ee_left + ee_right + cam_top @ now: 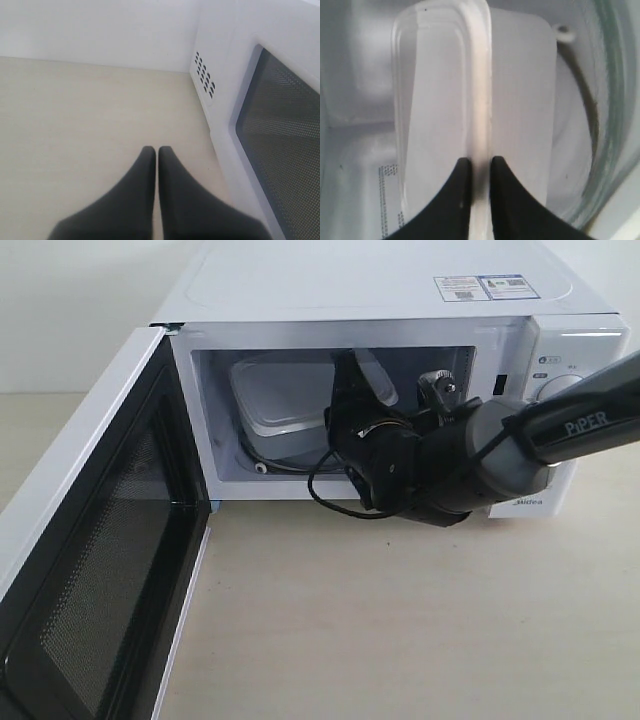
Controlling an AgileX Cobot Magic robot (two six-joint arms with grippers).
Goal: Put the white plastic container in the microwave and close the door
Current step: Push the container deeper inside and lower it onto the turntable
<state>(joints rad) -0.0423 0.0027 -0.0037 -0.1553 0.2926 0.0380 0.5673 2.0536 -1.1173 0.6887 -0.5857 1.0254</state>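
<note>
The white microwave (400,290) stands at the back with its door (90,540) swung wide open to the left. Inside the cavity the white plastic container (280,390) is held tilted on its edge above the glass turntable (615,125). My right gripper (478,165) reaches into the cavity and is shut on the rim of the white plastic container (480,90). My left gripper (157,152) is shut with nothing in it. It hovers over the table beside the outer face of the door (280,130). It is out of sight in the exterior view.
The light wooden table (400,620) stretches in front of the microwave. The right arm (500,450) and its cable fill the right half of the opening. Vent holes (205,75) show on the microwave's side. The dials (560,385) sit behind the arm.
</note>
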